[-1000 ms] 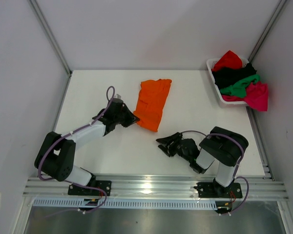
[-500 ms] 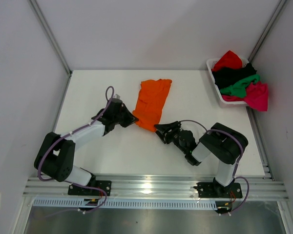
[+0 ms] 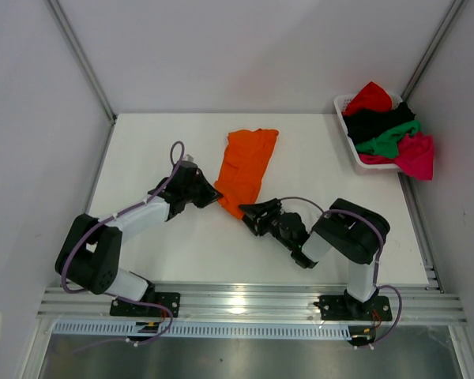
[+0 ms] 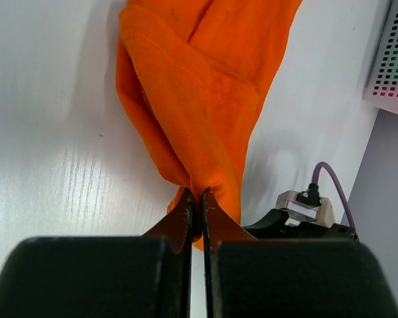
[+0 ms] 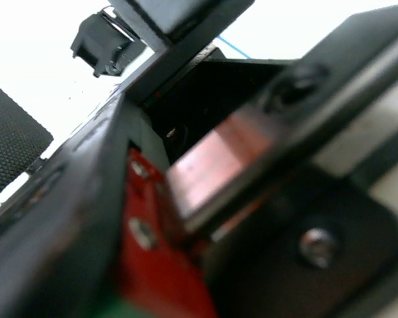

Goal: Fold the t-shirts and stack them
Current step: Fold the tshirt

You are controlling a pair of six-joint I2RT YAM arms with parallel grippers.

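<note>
Top view, orange t-shirt [image 3: 246, 162]: it lies crumpled lengthwise in the middle of the bench [image 3: 158, 142], with its narrow tip pointing to the lower centre of the frame.
Top view, left end effector [image 3: 215, 194]: clamped on the shirt's lower left edge.
Top view, right end effector [image 3: 248, 216]: just beside the shirt's tip; the jaws look parted, with nothing between them.
Top view, other shirts: the red t-shirt [image 3: 370, 96], black t-shirt [image 3: 371, 122], green t-shirt [image 3: 389, 140] and pink t-shirt [image 3: 417, 156] are heaped in the basket [image 3: 354, 151] at the upper right, well apart from my work.
Left wrist view, grip: my left fingers [image 4: 182, 220] are pressed together on a bunched fold at the shirt's tip, and the cloth fans upward from them.
Left wrist view, neighbour: my right arm [image 4: 305, 222] and its purple cable [image 4: 331, 182] sit at the lower right, just beside the pinch.
Right wrist view: only blurred dark housing close to the lens and a red patch I cannot name; neither the shirt nor my fingertips can be made out.
Step in hand: I judge it is taking a second corner so the shirt can be spread flat.
Doing it well: bite a single hem layer apart from the left pinch, then draw the two grips apart evenly, low over the bench.
In the way: both end effectors crowd the same tip, so they could collide or seize the same bunch.
</note>
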